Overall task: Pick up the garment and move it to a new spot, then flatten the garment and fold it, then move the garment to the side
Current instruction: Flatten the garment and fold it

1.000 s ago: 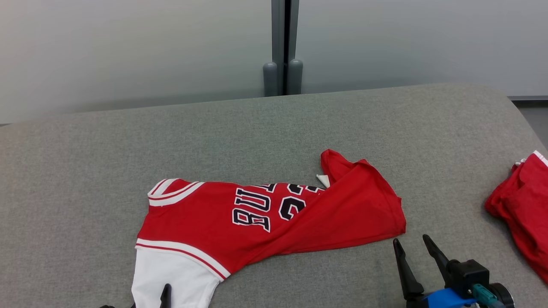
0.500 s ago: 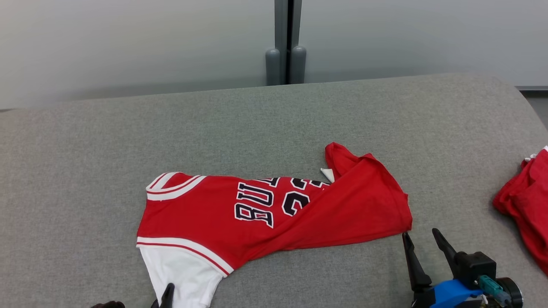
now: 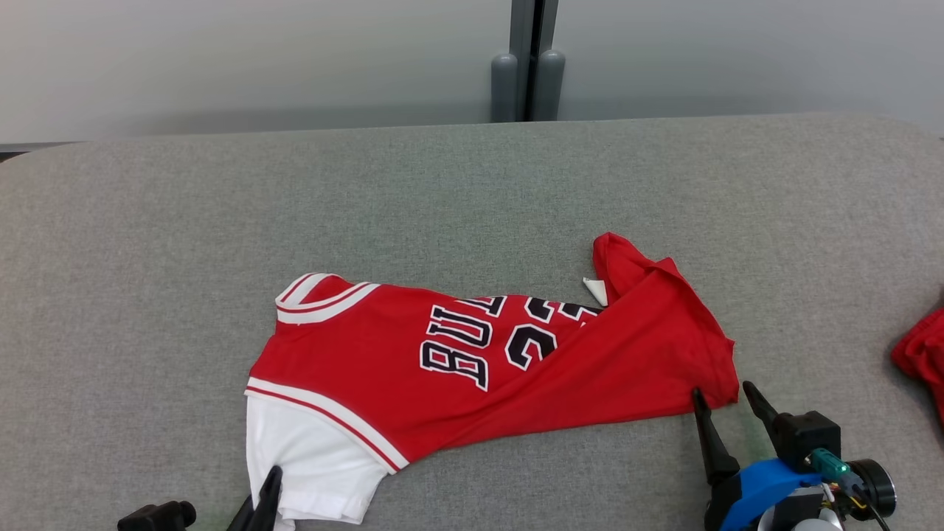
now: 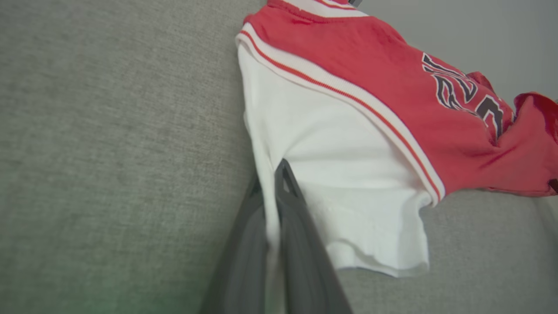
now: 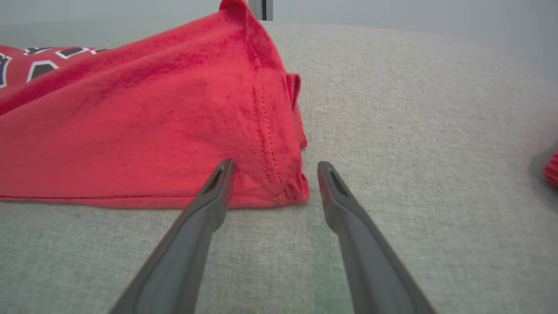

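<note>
The garment (image 3: 472, 361) is a red jersey with dark lettering and a white sleeve, lying crumpled on the grey padded surface (image 3: 442, 184). My left gripper (image 3: 267, 487) sits at the bottom left. In the left wrist view the left gripper (image 4: 270, 174) is shut on the edge of the white sleeve (image 4: 348, 174). My right gripper (image 3: 723, 392) is open at the jersey's lower right corner. In the right wrist view its fingertips (image 5: 275, 165) stand on either side of the red hem corner (image 5: 292, 187), low over the surface.
A second red garment (image 3: 922, 354) lies at the right edge of the surface, also in the right wrist view (image 5: 551, 170). A pale wall with a grey post (image 3: 527, 74) stands behind. Bare grey padding stretches left of and behind the jersey.
The head camera has turned, shifting the scene right. My right gripper has moved forward to straddle the hem corner. The left gripper stays on the white sleeve.
</note>
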Controlling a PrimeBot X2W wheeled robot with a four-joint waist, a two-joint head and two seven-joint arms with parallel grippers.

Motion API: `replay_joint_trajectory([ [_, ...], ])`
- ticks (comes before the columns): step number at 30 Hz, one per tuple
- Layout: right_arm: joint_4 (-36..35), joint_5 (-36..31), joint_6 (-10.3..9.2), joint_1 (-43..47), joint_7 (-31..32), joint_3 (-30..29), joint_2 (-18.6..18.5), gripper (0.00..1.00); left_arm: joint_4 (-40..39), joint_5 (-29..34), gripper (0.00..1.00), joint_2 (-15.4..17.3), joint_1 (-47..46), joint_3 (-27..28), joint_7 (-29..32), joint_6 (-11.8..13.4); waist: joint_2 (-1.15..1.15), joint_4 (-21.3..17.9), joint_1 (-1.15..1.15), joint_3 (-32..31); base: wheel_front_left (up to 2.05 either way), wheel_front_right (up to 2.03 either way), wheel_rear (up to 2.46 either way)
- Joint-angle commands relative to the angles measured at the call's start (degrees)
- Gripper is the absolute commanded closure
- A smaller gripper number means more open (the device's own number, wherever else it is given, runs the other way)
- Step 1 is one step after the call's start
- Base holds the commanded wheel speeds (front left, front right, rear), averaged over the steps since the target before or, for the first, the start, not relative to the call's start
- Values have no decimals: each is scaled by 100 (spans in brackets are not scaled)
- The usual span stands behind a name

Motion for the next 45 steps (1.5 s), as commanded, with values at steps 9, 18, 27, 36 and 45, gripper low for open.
replay_joint_trajectory([
  [9,137,94,0,-60,-18,297,-26,0,20,123,100,58,-80,117,14,19,-1,-1,0,51,0,0,0],
  [18,-135,144,0,270,-18,575,-27,0,-7,248,100,-32,-21,139,14,18,-1,-103,0,-42,0,0,0],
  [27,17,155,0,94,-18,575,-26,0,56,280,100,-52,-35,84,14,18,-1,-71,0,-48,0,0,0],
  [36,398,242,0,-171,-17,638,-27,0,77,233,100,27,-9,50,15,19,-1,50,0,25,0,0,0],
  [45,525,119,0,-422,-17,610,-27,0,37,197,100,111,-114,-35,16,20,-1,160,0,149,0,0,0],
])
